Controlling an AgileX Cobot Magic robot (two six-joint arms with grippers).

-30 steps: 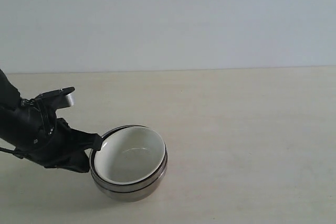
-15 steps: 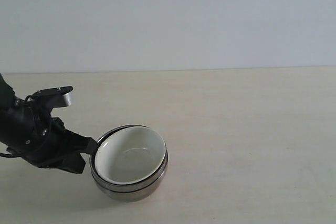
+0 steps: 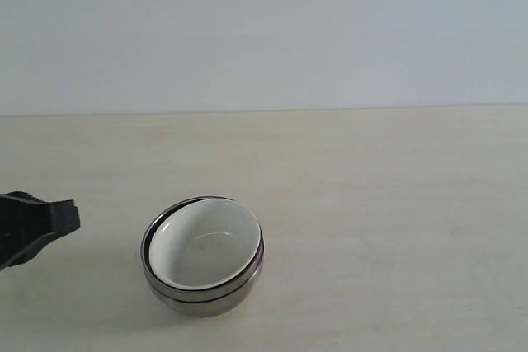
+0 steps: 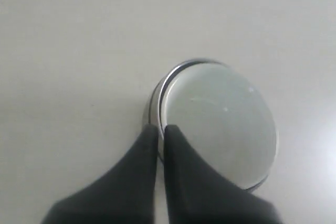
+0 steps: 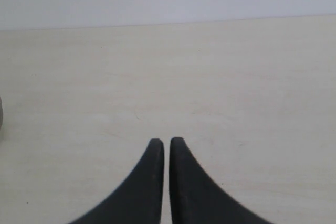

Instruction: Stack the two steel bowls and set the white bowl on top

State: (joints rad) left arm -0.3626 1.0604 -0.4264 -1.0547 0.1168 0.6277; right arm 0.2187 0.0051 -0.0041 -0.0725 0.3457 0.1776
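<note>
Three bowls stand nested as one stack on the table (image 3: pixel 396 204), left of the middle and toward the near edge in the exterior view. The two steel bowls (image 3: pixel 205 302) form the base, one seated inside the other. A dark line running around the mirror-bright wall marks where the one meets the other. The white bowl (image 3: pixel 206 243) sits uppermost inside them, with its plain cream inside facing up. On the left side a dark crescent shows between its rim and the steel rim, so it lies slightly off centre.

My left tool (image 4: pixel 160 128) has its two black fingers pressed almost together, with only a thin slit between them and nothing gripped. In the left wrist view the tips appear against the rim of the stack. The exterior view, however, shows a dark part of my left arm (image 3: pixel 37 224) at the left edge, apart from the stack, with bare table between them.

My right tool (image 5: pixel 163 141) likewise has its fingers drawn together to a thin slit. It holds nothing and hangs over bare table. A plain pale wall (image 3: pixel 264 30) rises behind the table.
</note>
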